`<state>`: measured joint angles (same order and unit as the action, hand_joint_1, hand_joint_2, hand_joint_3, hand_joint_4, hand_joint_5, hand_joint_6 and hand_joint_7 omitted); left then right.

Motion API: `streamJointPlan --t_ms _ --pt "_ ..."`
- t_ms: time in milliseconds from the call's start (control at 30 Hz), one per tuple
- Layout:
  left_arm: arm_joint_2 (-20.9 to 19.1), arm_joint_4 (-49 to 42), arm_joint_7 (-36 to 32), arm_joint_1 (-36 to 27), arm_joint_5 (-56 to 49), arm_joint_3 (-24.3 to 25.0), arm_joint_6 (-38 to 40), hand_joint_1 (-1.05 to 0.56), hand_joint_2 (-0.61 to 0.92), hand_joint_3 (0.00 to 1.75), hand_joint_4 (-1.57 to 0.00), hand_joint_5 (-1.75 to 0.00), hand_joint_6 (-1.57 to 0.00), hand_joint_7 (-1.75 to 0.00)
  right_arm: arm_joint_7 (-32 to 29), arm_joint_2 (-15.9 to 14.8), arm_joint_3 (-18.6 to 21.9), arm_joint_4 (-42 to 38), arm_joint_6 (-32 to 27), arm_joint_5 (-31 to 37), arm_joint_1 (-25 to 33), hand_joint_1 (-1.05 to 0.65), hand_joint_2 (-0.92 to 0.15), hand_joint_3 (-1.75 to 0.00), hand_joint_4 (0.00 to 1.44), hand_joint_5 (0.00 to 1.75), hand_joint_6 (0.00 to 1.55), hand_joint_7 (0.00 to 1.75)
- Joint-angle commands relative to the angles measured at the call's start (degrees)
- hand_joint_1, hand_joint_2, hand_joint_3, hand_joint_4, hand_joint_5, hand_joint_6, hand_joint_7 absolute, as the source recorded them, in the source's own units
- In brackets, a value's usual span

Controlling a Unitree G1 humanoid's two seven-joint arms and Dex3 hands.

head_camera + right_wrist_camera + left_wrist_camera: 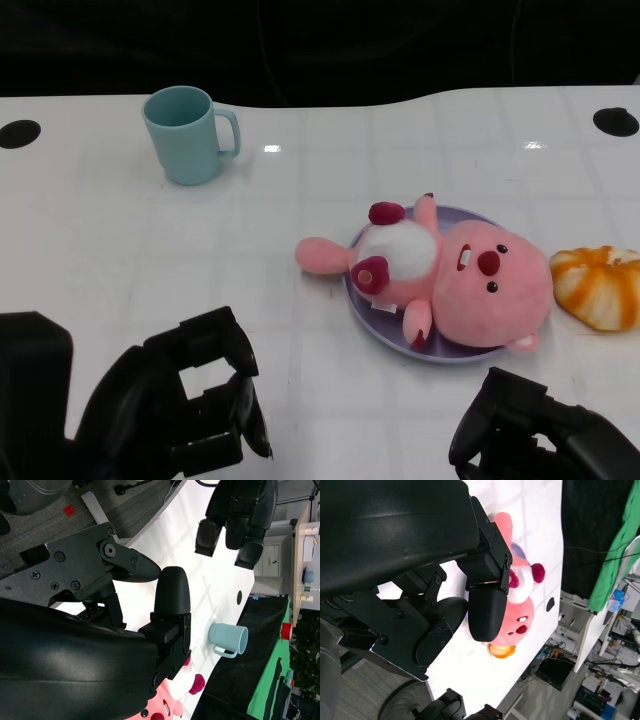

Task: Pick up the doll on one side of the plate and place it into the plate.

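The right hand (530, 432), lower right of the frame, holds nothing, fingers loosely curled, as does the left hand (190, 405). Just above the right hand, the doll (440, 275) lies across the plate (362, 298), long axis left-right.

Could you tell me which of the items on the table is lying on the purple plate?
The pink doll lies on the plate. The teal mug and the orange bun sit directly on the table.

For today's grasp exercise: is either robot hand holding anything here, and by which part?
Nothing is held. The left robot hand and right robot hand are both empty near the table's front edge; the doll lies untouched on the plate.
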<state>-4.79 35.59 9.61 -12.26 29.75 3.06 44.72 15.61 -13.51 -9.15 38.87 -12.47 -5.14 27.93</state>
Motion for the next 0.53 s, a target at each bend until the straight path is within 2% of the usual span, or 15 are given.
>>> streamJointPlan --t_ms 33,267,533 --pt "-1.5 -2.2 1.0 -0.2 -1.2 -0.8 -1.9 -0.08 0.52 1.36 -0.89 -1.75 -0.72 -1.75 0.4 -0.1 0.4 -0.9 0.5 -0.8 -0.4 -0.20 -0.79 -0.79 0.65 1.75 0.43 1.68" --pt "-2.7 -6.0 2.5 0.7 -2.0 -1.6 -5.2 -0.10 0.48 1.40 -0.91 -1.75 -0.73 -1.74 0.6 0.0 0.8 -1.9 1.4 -0.8 -0.6 -0.19 -0.80 -0.78 0.65 1.75 0.43 1.69" --pt "-2.9 -5.5 1.6 0.1 -4.2 -4.0 -5.8 -0.09 0.47 1.40 -0.91 -1.75 -0.75 -1.71 1.4 -0.3 1.9 -3.0 2.9 -1.8 -0.7 -0.21 -0.80 -0.77 0.66 1.75 0.43 1.68"
